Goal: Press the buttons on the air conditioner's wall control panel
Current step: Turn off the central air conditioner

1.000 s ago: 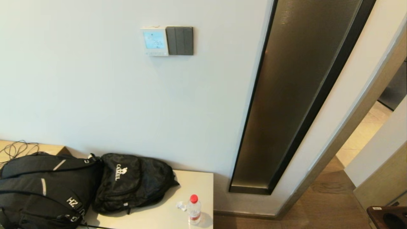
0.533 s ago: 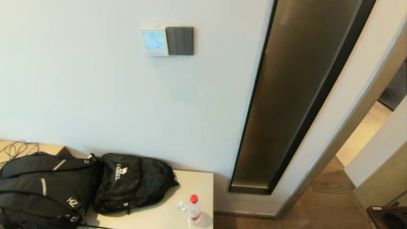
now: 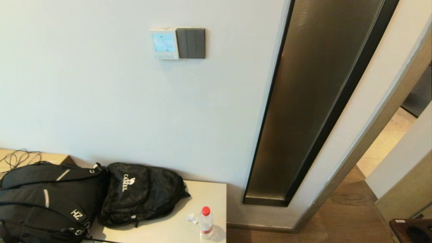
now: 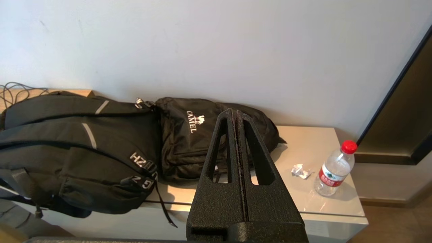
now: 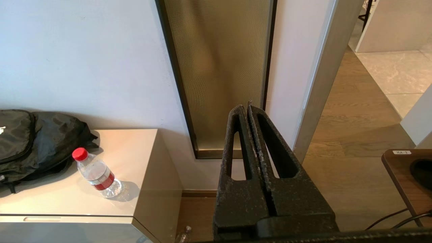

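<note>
The air conditioner's control panel [image 3: 164, 44] is a white box with a lit blue screen, high on the white wall in the head view. A row of small buttons runs along its lower edge. A dark grey switch plate [image 3: 191, 43] sits against its right side. Neither arm shows in the head view. My left gripper [image 4: 234, 113] is shut and empty, low down, pointing at the bags on the cabinet. My right gripper [image 5: 245, 108] is shut and empty, low down, pointing at the wall's glass strip. The panel shows in neither wrist view.
A low beige cabinet [image 3: 209, 192] stands against the wall under the panel. It carries two black backpacks [image 3: 141, 192], a water bottle with a red cap [image 3: 205, 222] and a scrap of paper [image 3: 192, 218]. A tall dark glass strip [image 3: 314, 101] lies right of it, and a wooden stand [image 3: 410, 230] at bottom right.
</note>
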`<state>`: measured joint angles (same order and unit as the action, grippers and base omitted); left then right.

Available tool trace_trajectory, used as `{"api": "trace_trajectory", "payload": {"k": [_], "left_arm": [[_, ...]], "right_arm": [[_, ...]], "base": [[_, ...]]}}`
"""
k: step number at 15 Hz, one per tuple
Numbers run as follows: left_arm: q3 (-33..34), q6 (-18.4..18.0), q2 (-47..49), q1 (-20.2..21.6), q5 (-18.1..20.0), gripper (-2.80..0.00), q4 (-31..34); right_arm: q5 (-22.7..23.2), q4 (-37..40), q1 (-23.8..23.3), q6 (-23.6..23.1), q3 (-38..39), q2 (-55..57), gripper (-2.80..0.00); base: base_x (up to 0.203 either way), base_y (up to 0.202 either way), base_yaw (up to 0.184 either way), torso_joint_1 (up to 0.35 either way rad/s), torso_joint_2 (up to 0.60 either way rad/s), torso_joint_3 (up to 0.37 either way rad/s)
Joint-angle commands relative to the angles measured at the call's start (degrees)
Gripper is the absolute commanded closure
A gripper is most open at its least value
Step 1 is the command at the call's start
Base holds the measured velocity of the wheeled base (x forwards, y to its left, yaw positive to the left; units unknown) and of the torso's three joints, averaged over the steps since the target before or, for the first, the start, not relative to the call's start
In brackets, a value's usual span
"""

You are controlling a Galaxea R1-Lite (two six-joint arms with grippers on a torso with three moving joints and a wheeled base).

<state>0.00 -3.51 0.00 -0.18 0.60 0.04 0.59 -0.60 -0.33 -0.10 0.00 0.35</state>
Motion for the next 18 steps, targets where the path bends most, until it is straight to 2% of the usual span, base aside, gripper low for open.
{"api": "trace_trajectory", "payload": {"k": [1,18], "left_arm": [[0.00,-0.01,0.00,0.01,-0.25,0.00,0.05],[0.00,0.87,0.00,0.01,-0.34,0.00,0.22]], "right_arm": [[0.03,-0.02,0.02,0.01,0.09,0.00,0.00],[0.03,-0.02,0.06,-0.08,0.09,0.05,0.00]], "base": [[0.000,0.000,0.000,0.000,0.00,0.000],[0.000,0.000,0.000,0.000,0.00,0.000]]}}
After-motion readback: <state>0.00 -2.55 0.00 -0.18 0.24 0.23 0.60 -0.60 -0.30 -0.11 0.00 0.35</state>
